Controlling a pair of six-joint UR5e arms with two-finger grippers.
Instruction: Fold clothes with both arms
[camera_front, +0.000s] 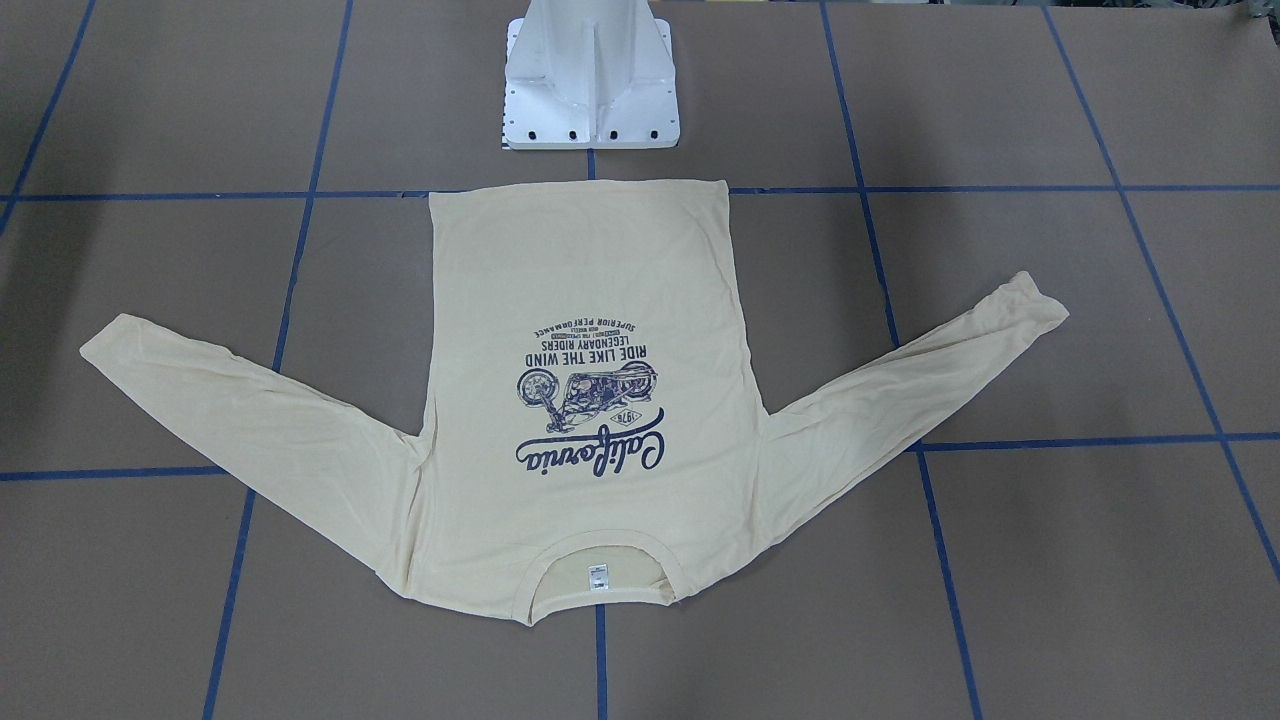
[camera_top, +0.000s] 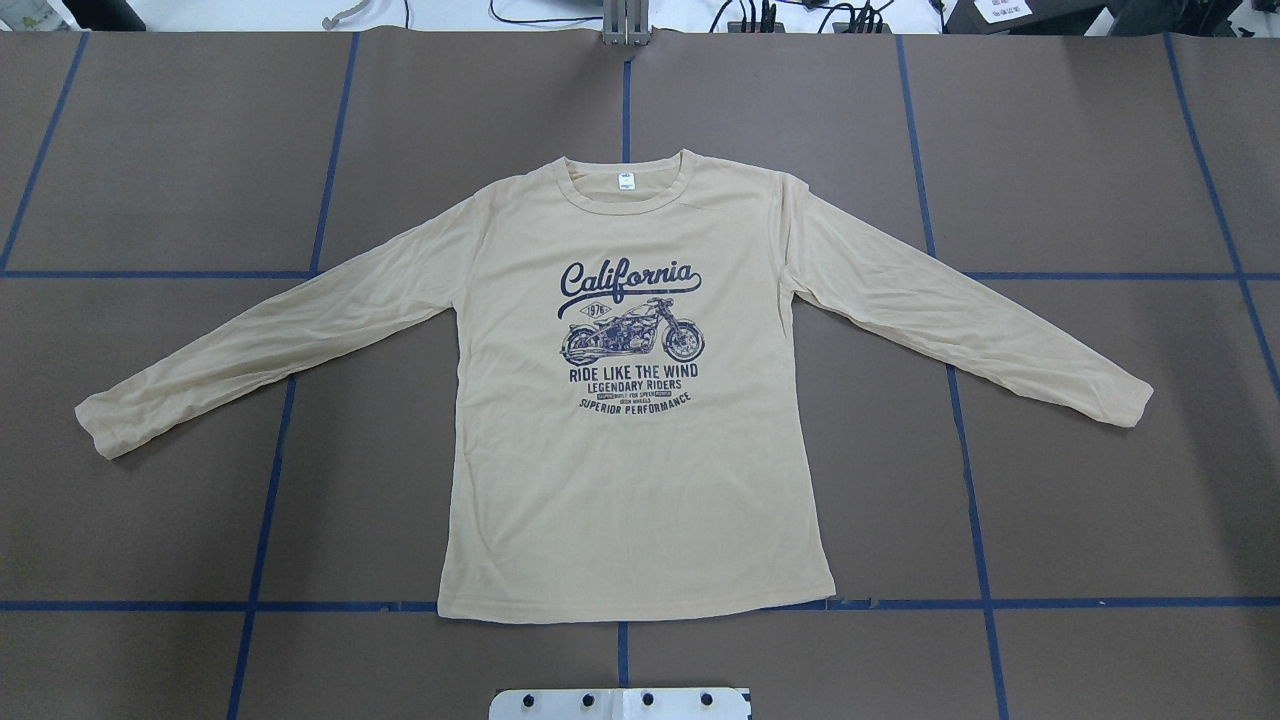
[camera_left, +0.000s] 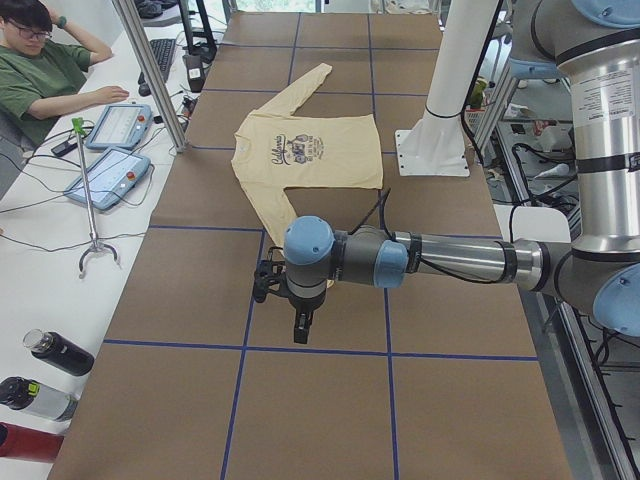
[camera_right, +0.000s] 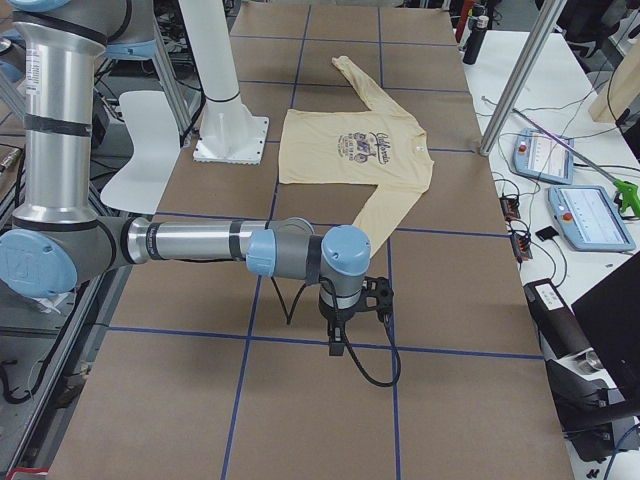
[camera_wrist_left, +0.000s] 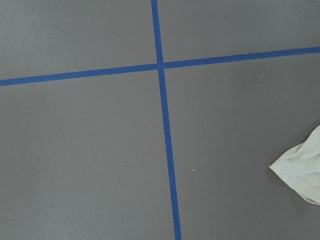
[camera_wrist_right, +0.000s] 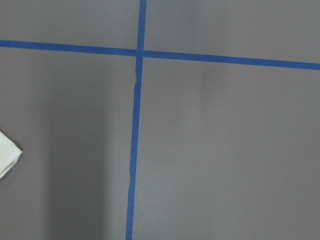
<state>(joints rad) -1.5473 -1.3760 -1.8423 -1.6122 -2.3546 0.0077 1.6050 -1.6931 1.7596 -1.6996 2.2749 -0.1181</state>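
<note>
Shirt (camera_top: 630, 480) flat, print up, sleeves spread. Left gripper (camera_left: 300, 332) and right gripper (camera_right: 337, 345) hang beyond its cuffs. Jaws: cannot tell.

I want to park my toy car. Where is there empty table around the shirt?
Bare table lies beyond the neckline and in the wedges between each sleeve and the shirt body. The middle is crowded: the shirt spreads wide, and the white pedestal sits near its hem.

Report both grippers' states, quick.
Left gripper: cannot be told; it hangs beside the shirt, not on it.
Right gripper: cannot be told; also off the shirt.
</note>
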